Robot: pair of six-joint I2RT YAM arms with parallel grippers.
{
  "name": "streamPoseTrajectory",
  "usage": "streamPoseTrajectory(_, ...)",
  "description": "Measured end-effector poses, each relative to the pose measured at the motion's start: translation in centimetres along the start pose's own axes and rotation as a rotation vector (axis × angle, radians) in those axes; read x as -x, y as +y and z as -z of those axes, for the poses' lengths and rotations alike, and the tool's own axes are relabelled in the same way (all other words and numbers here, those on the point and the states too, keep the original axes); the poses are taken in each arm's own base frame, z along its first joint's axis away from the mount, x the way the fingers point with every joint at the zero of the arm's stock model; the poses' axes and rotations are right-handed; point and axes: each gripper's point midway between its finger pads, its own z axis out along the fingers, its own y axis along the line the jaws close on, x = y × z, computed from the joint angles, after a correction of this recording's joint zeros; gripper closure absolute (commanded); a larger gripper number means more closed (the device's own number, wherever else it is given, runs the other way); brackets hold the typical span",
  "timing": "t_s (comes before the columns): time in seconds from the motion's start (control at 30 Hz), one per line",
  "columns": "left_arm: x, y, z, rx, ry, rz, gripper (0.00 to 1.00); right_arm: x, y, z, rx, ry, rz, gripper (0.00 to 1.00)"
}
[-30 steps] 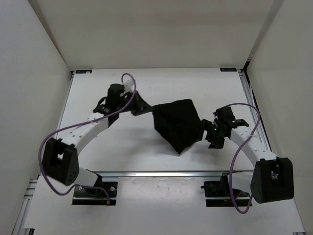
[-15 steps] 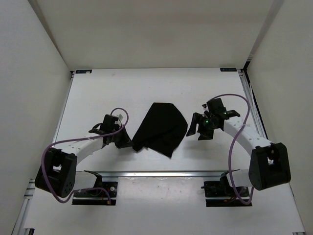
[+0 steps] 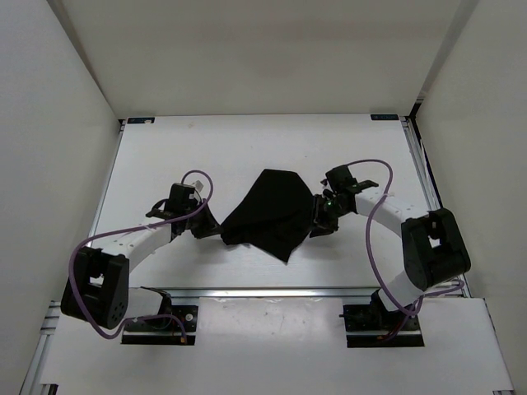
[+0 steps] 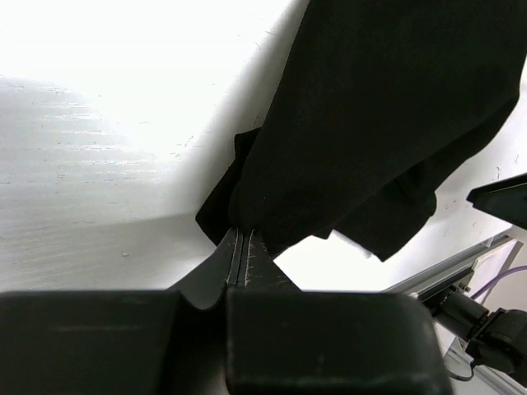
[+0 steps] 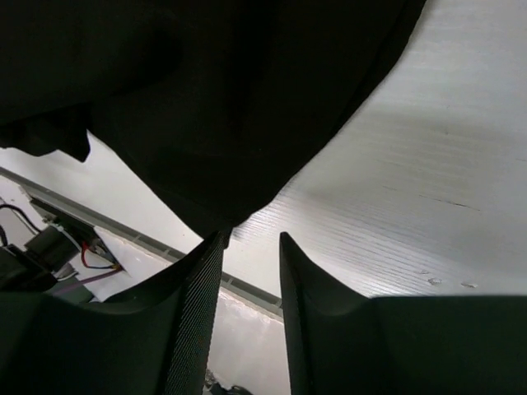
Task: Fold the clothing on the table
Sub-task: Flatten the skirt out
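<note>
We see the table point(image 3: 165, 148), a broad white matte top boxed in by plain white walls point(image 3: 247, 58), with a metal rail point(image 3: 272, 291) along its near edge. The clothing point(image 3: 272, 214) sits near the middle of the table, a little toward the near side. It is plain black soft fabric, unmarked, bunched into an uneven shape with a point hanging toward the rail. In the wrist views it is lifted, hanging in loose folds above the white surface and casting a shadow there.

The left arm point(image 3: 132, 239) curves in from the left and the right arm point(image 3: 432, 247) from the right, so the garment lies between them. The left gripper point(image 3: 216, 230) is at the fabric's left edge, its fingers pressed together on a pinch of the cloth. The right gripper point(image 3: 317, 220) meets the right edge with its fingers point(image 5: 193, 296) partly apart. The cloth's rim reaches the fingertips, and bare table shows through the gap below it. We cannot tell whether any fabric is caught there. A purple cable point(image 3: 375, 197) loops over each arm.
</note>
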Motion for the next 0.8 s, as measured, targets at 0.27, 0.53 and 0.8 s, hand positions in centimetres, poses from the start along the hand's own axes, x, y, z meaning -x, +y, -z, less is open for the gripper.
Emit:
streamPoseTrajectory(0.27, -0.1, 0.1, -0.1, 0.002, 0.004, -0.005, 1.00, -1.0, -0.7, -1.4, 0.022, 0.030, -0.134, 0.56)
streamPoseTrajectory(0.53, -0.2, 0.0, -0.1, 0.001, 0.008, -0.013, 1.00, -0.8, -2.2, -2.8, 0.023, 0.030, -0.273, 0.64)
streamPoseTrajectory(0.8, -0.4, 0.3, -0.3, 0.008, 0.016, -0.010, 1.00, -0.3, 0.1, -5.3, 0.074, 0.099, -0.268, 0.99)
